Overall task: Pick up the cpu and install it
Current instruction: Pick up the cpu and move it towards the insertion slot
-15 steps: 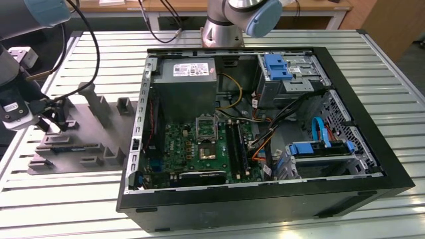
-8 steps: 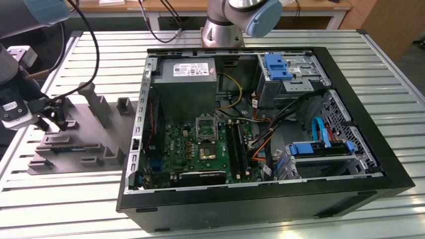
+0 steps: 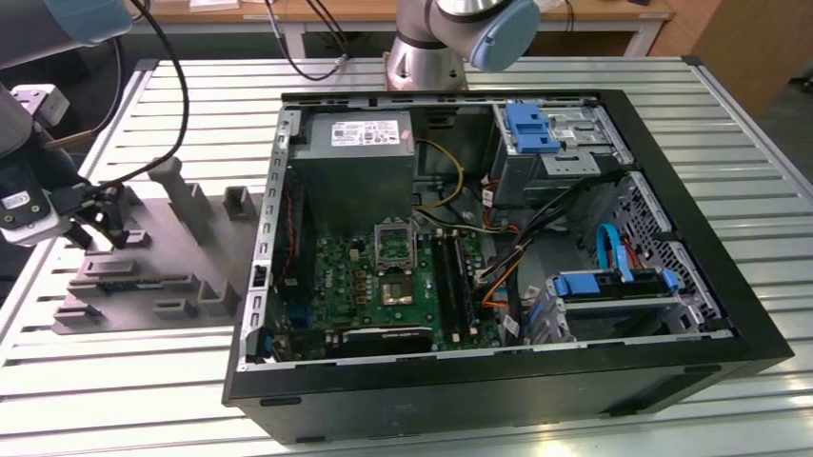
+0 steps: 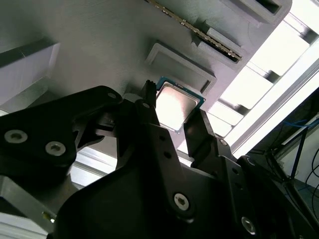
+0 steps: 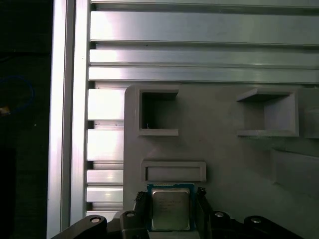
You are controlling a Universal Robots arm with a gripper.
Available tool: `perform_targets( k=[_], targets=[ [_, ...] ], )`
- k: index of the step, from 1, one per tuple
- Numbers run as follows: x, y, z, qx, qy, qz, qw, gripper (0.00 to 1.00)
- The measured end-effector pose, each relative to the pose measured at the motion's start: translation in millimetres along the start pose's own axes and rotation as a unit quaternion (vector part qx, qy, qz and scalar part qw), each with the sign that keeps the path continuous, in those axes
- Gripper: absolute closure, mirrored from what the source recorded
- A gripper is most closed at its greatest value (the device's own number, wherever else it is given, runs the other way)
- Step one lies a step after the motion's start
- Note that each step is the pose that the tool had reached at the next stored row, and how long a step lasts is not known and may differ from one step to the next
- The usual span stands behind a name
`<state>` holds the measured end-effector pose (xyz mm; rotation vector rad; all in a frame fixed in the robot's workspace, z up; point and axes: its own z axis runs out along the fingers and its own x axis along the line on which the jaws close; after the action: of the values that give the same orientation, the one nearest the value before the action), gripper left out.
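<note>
Cpu (image 5: 170, 211) sits pinched between the gripper (image 5: 171, 199), one black finger pressed to each side edge, low over the grey moulded tray (image 5: 224, 154) beside the open computer case (image 3: 508, 238)

Robotics lab w/ slatted alu bench (image 3: 749, 171), open PC case (image 3: 508, 386), robot arm base (image 3: 426, 62) (wooden desks (image 3: 356, 11) behind)

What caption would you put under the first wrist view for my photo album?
The gripper at the cpu, over the grey moulded tray on the slatted metal table.
</note>
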<state>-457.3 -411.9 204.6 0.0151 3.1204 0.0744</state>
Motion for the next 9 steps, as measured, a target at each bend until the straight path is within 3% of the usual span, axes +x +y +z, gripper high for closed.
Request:
perform_targets(
  k=[9],
  targets=[
    [-0.1,0.2,-4.7,0.0001,0.0001,0.0,1.0,0.53]
  ],
)
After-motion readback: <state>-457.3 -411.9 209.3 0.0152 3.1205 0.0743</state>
